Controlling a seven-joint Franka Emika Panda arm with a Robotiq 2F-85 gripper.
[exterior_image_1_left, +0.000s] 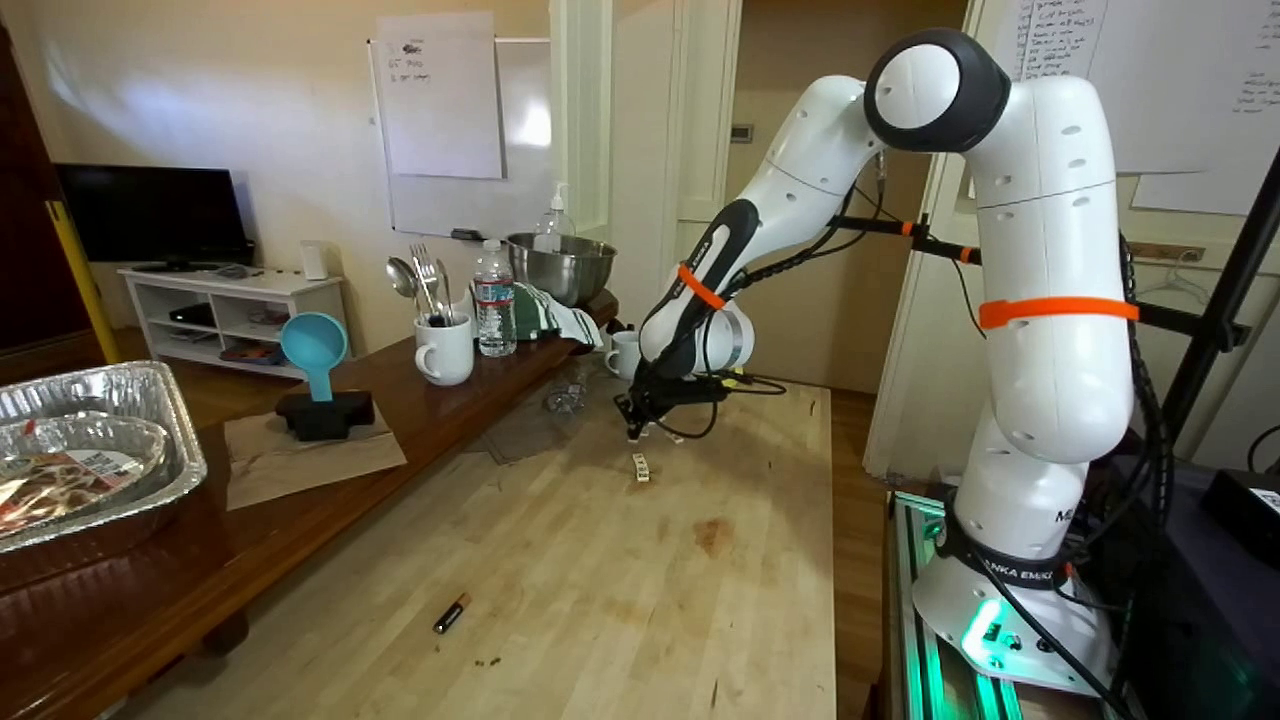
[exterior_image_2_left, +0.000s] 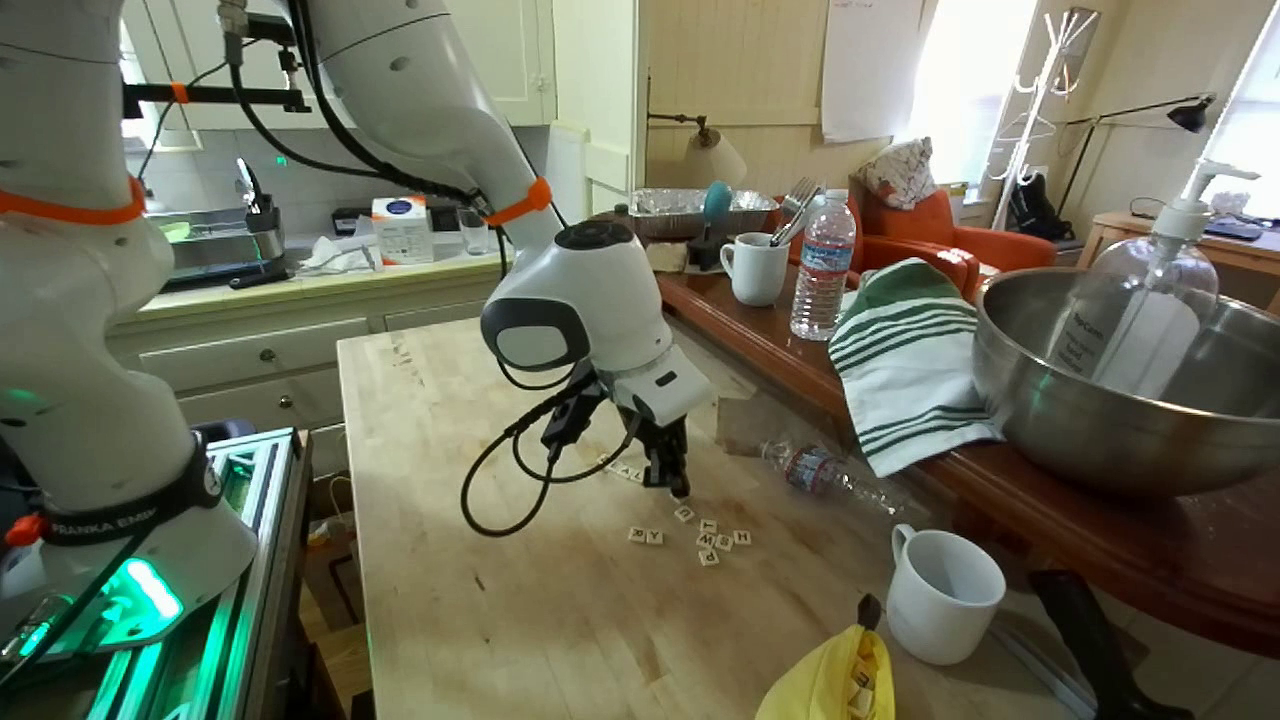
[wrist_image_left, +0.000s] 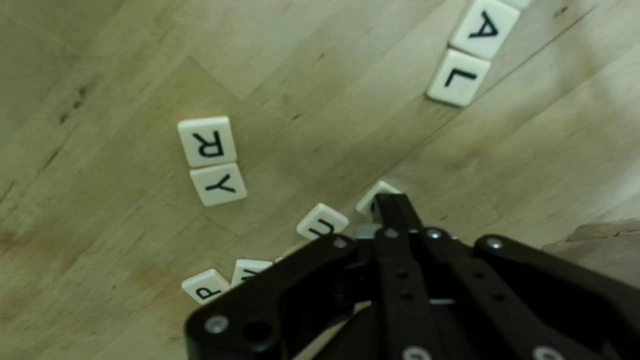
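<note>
Wrist view shows a letter tile (wrist_image_left: 376, 191) on the bench (wrist_image_left: 300, 125), partly hidden by the tool (wrist_image_left: 392, 199), which is pinched fully together; whether the two touch is unclear. Other letter tiles (wrist_image_left: 206, 160) lie near. Farther out, a yellow pouch (exterior_image_2_left: 820, 680) contains pale pieces (exterior_image_2_left: 862, 690), a steel bowl (exterior_image_2_left: 1080, 430) a pump bottle (exterior_image_2_left: 1120, 330), a white mug (exterior_image_1_left: 445, 355) cutlery (exterior_image_1_left: 402, 277), and a foil tray (exterior_image_1_left: 182, 450) a smaller foil pan (exterior_image_1_left: 150, 450).

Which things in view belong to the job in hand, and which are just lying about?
Belonging, it seems:
gripper, shut
half-hidden tile at the gripper
R tile, Y tile, L tile, A tile
perhaps the yellow pouch

Probably just lying about:
battery
bottle on its side
white mug beside the pouch
steel bowl
striped towel
</note>
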